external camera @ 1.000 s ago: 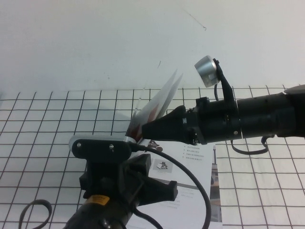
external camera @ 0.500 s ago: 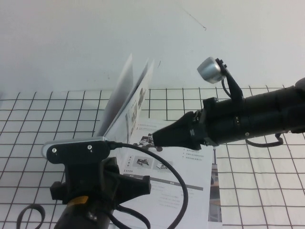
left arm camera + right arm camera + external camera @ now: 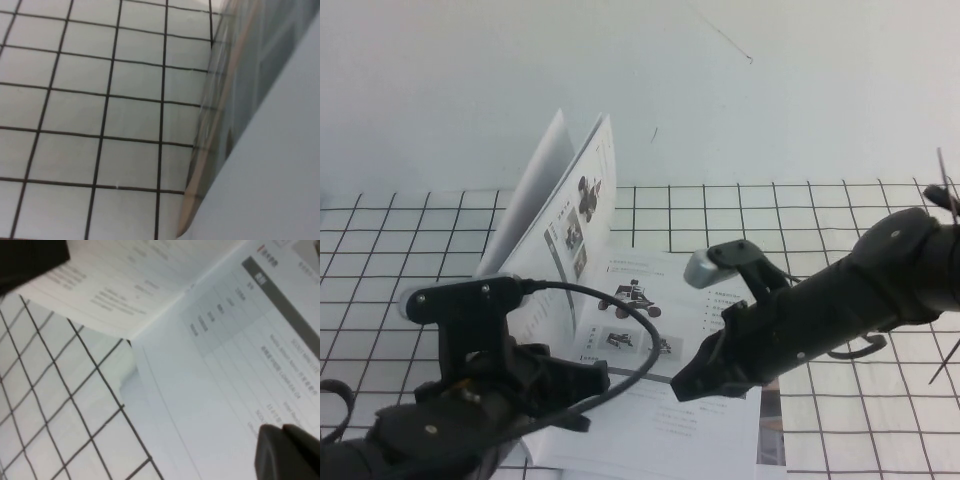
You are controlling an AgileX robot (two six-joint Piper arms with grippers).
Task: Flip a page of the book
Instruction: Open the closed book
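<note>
Book [image 3: 650, 330]: open on the gridded cloth [image 3: 410, 240], several pages [image 3: 555, 215] standing upright at its left half. Right gripper [image 3: 688, 382]: low over the flat printed right-hand page, pages just left of its tip; jaws closed. Left gripper [image 3: 560, 395]: at the near-left edge, standing pages just beyond; jaws hidden, state cannot be told.

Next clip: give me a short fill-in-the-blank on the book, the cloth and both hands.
1. The lifted pages of the book stand on the robot's ____ side.
2. The cloth under the book has a ____ pattern.
3. The ____ hand hovers over the flat page, the left hand beside the lifted ones.

Missing words: left; grid; right
</note>
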